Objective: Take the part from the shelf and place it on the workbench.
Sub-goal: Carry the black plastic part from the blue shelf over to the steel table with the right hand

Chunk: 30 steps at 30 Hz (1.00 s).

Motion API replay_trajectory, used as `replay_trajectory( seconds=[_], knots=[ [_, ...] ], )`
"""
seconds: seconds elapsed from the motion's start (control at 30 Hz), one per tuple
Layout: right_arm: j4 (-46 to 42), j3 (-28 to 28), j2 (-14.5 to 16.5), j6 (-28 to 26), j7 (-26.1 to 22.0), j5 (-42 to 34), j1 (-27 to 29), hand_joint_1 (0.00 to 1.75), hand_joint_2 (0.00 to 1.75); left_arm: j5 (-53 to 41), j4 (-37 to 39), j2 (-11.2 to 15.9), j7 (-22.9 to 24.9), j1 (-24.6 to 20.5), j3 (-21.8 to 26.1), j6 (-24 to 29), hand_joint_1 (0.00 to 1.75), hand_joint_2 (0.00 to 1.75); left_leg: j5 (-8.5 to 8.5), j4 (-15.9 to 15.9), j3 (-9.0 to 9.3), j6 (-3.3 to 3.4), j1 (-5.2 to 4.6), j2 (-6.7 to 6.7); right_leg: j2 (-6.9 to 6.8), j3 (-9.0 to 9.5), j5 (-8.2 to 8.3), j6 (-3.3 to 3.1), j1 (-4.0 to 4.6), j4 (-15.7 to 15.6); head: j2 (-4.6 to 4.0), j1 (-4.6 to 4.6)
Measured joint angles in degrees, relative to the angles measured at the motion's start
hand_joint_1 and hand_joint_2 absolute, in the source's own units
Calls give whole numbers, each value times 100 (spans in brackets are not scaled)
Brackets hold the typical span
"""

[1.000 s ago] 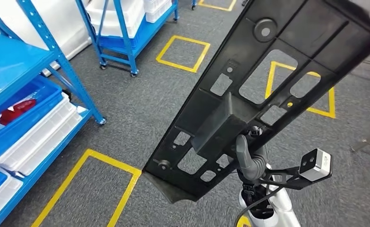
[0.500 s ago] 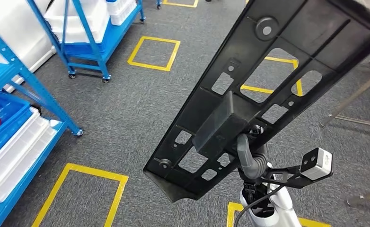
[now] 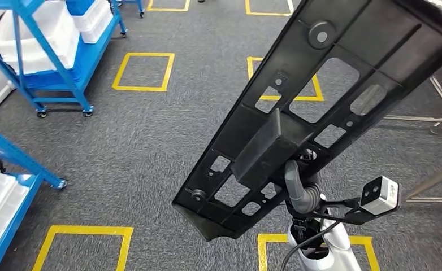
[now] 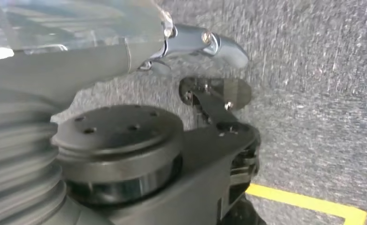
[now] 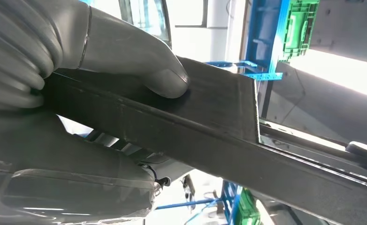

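Observation:
The part (image 3: 377,45) is a long black plastic panel with several cut-outs and a raised block on its face. In the head view it slants up from the lower middle to the top right, held in the air over the floor. My right hand (image 3: 302,195) grips its long right edge from beneath, the grey thumb up against the panel. In the right wrist view the thumb (image 5: 163,79) presses on the panel's flat edge (image 5: 210,126) and the palm closes under it. My left hand (image 4: 41,93) hangs low over the carpet; its fingers are hidden.
Blue shelving (image 3: 15,164) with white bins stands at the left edge. A blue wheeled rack (image 3: 55,51) with white crates is at the upper left. Yellow taped squares (image 3: 142,70) mark the grey carpet. Metal legs (image 3: 439,113) stand at the right.
The camera has turned right: shelves and floor squares slid left in the picture, and more of the metal legs came in at the right. The part stays held in my right hand.

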Motion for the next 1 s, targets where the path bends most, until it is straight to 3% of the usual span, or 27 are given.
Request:
replay_trajectory(
  seconds=[0.03, 0.1, 0.17, 0.23, 0.3, 0.33, 0.37, 0.43, 0.5, 0.53, 0.6, 0.67, 0.73, 0.8, 0.83, 0.87, 0.9, 0.97, 1.0],
  knots=[
    [1, 0, 1, 8, 0, -1, 7, 175, 175, 8, 0, 2, -7, 2, 0, 0, 0, 175, -16, -58, 24, 26, -7, -32, 62, -24, 12, 45, -11, 0, -1, 1],
    [1, 0, 0, 14, 0, -2, 28, 175, 175, 14, 0, 1, -19, -7, 1, 1, 0, 175, 16, -108, 45, 96, -6, 83, 119, -58, 36, 125, -30, -11, -1, 1],
    [1, 1, -1, 21, 1, -3, 27, 175, 175, 16, 0, -1, -29, -18, 2, 2, 0, 175, 56, -161, 66, 173, 5, 222, -161, -172, -110, 182, -14, 213, -1, 2],
    [5, 1, -1, 31, 0, -4, 14, 175, 175, 17, 0, -2, -35, -5, 2, 2, 0, 175, 60, -176, 69, 216, -19, 376, -511, -493, -477, 228, -17, 889, -1, 2],
    [21, 1, -3, 41, -1, -5, 18, 175, 175, 18, 0, -1, -35, 16, 2, 2, 0, 175, 49, -173, 66, 227, -38, 538, -593, -808, -723, 265, -41, 1547, -1, 2],
    [31, 1, -4, 45, 0, -5, 23, 175, 175, 19, 0, -1, -35, 18, 2, 2, 0, 175, 42, -172, 67, 225, -42, 618, -608, -827, -692, 272, -49, 1601, 0, 2],
    [38, 1, -5, 49, 1, -5, 26, 175, 175, 19, 0, -1, -35, 15, 2, 2, 0, 175, 33, -171, 74, 217, -44, 692, -634, -721, -565, 271, -51, 1419, -1, 2],
    [44, 1, -5, 58, 0, -5, 21, 175, 175, 26, 0, -4, -35, 5, 2, 2, 0, 175, 6, -170, 103, 189, -53, 821, -840, -263, -233, 231, -26, 596, -1, 2],
    [44, 1, -4, 73, -2, -6, 7, 175, 175, 33, 0, -5, -36, 1, 2, 2, 0, 175, -28, -166, 132, 138, -77, 923, -1027, 42, -84, 152, 27, 28, -1, 2],
    [45, 1, -4, 79, -2, -7, 2, 175, 175, 36, 0, -5, -37, 1, 2, 2, 0, 175, -41, -167, 144, 107, -85, 971, -1042, 69, -91, 114, 53, -44, -1, 2],
    [45, 1, -4, 87, -2, -9, -5, 175, 175, 42, 0, -7, -38, -9, 2, 2, 0, 175, -69, -172, 166, 42, -81, 1056, -898, 63, -68, 49, 52, -64, 0, 2],
    [45, 2, -4, 92, -3, -10, -29, 175, 175, 50, 0, -8, -40, -29, 2, 2, 0, 175, -209, 0, 119, -15, -58, 877, -770, 82, -36, -19, 20, -114, -1, 2],
    [48, 1, -1, 95, -3, -12, -63, 175, 175, 57, 0, -8, -43, -25, 2, 2, 0, 175, -556, 645, -165, -53, -35, 559, -646, 96, -22, -70, 6, -136, -1, 2],
    [60, 0, 1, 94, 1, -16, -75, 175, 175, 66, 0, -5, -44, 4, 2, 2, 0, 175, -826, 1380, -535, -76, -30, 447, -491, 99, -23, -89, 11, -131, -1, 2],
    [68, 0, 1, 93, 5, -19, -75, 175, 175, 68, 0, -4, -44, 13, 2, 2, 0, 175, -806, 1511, -622, -82, -27, 437, -408, 104, -24, -89, 13, -126, -1, 2],
    [75, 0, 1, 90, 10, -22, -74, 175, 175, 69, 0, -4, -44, 17, 2, 2, 0, 175, -668, 1416, -605, -82, -22, 427, -322, 110, -27, -84, 12, -119, -1, 2],
    [80, 0, 2, 86, 14, -24, -76, 175, 175, 69, 0, -3, -45, 15, 2, 2, 0, 175, -444, 1115, -491, -80, -12, 383, -238, 118, -34, -74, 8, -107, -1, 2],
    [81, 0, 2, 77, 19, -27, -88, 175, 175, 68, 0, 4, -46, 14, 2, 2, 0, 175, -59, 342, -180, -58, 21, 118, -78, 109, -58, -33, 2, -61, -1, 2],
    [81, 0, 3, 73, 22, -29, -97, 175, 175, 67, 0, 10, -44, 16, 2, 2, 0, 175, 23, 88, -76, -39, 31, -1, -10, 86, -60, 0, -3, -39, -1, 1]
  ],
)
